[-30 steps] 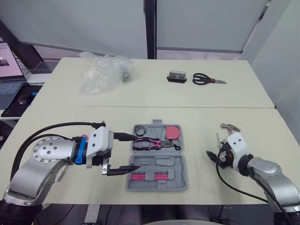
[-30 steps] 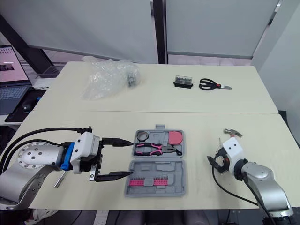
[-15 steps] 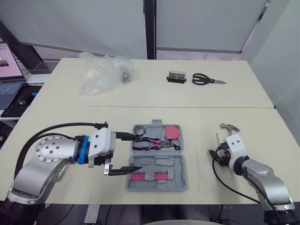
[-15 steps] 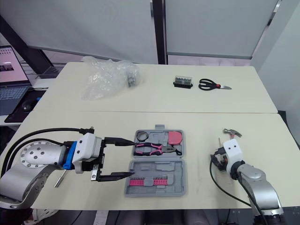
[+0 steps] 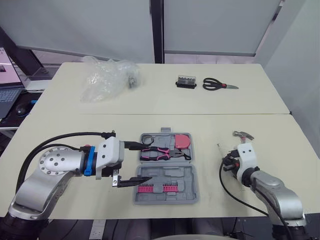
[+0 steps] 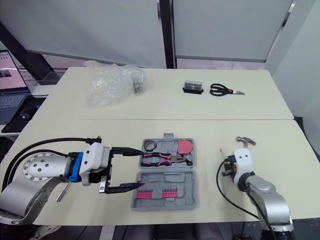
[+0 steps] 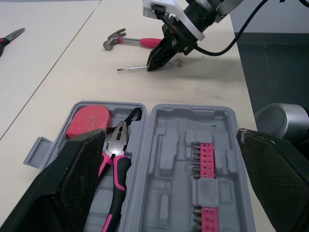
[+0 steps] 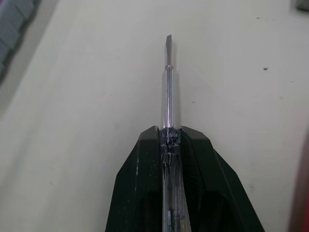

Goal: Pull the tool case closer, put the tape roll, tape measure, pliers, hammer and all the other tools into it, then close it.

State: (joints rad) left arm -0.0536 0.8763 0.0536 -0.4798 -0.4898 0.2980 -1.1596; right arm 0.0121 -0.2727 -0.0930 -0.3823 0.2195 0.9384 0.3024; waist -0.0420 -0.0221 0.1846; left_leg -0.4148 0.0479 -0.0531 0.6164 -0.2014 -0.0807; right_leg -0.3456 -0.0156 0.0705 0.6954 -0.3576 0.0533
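Right hand [image 8: 167, 134] clamps the slim clear-handled flat-blade screwdriver [image 8: 167, 87] low on the pale beige surface [image 5: 210, 125], lower right of the head view. Left hand [image 5: 148, 162] gapes wide beside the open grey plastic tool case [image 5: 194, 181], lower centre. Next, probably: lift it into a free slot.

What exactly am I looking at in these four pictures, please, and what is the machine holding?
This is a humanoid robot with two arms, each ending in a two-fingered black gripper. Two pictures come from cameras in its head, looking down on a table; the other two come from cameras on its wrists. On the table lie an open grey tool case holding pink pliers and a red tape measure, a hammer, and farther back scissors, a small black box and a crumpled plastic bag. The left gripper is open at the case's left edge. The right gripper is shut on a screwdriver.
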